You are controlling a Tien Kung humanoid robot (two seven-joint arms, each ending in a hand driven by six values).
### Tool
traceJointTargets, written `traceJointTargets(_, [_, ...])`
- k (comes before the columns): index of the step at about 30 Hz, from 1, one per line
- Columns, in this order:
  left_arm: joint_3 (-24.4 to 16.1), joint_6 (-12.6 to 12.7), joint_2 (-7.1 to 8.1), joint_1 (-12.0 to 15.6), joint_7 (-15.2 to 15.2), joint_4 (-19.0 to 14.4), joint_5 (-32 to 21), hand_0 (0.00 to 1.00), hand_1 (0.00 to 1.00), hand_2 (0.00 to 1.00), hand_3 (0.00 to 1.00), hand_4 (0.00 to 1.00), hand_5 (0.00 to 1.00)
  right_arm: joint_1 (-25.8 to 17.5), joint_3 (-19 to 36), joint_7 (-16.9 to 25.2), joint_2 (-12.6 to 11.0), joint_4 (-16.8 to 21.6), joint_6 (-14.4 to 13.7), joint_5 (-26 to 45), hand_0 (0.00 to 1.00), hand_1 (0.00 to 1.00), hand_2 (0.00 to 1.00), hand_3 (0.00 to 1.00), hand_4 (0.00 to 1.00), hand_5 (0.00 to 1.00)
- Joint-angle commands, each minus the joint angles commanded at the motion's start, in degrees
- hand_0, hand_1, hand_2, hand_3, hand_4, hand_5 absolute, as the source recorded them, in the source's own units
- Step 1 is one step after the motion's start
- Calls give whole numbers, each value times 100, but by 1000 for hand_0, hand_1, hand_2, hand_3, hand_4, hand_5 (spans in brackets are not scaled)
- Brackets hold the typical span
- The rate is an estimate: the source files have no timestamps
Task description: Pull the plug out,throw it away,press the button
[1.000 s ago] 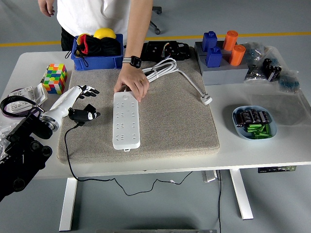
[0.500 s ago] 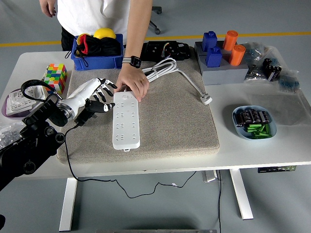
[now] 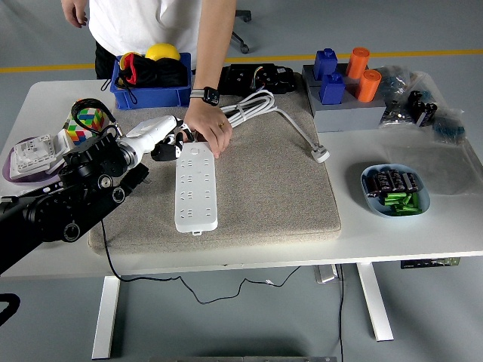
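Plug-pulling looks done and the button is what's left: across the white bench [image 3: 392, 234] lies the big grey mat [image 3: 264, 181], and on it the long white power strip [image 3: 196, 187] lies lengthwise with no plug in any visible socket. The robot's left hand [image 3: 167, 143] has swept in from the mat's left edge over the last second and now sits right at the strip's far end, touching or just beside it. Its dark fingers [image 3: 172, 149] are closed, with nothing showing between them. A person's hand [image 3: 207, 128] presses the same far end, steadying the strip. The button itself shows there. No right hand in view.
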Motion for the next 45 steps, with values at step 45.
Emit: traceJointTargets(45, [1376, 95, -617, -620, 83, 1276, -760, 128, 2, 3, 594, 2, 2, 47, -190, -3, -67, -6, -8, 88, 742, 674, 673, 633, 661, 522])
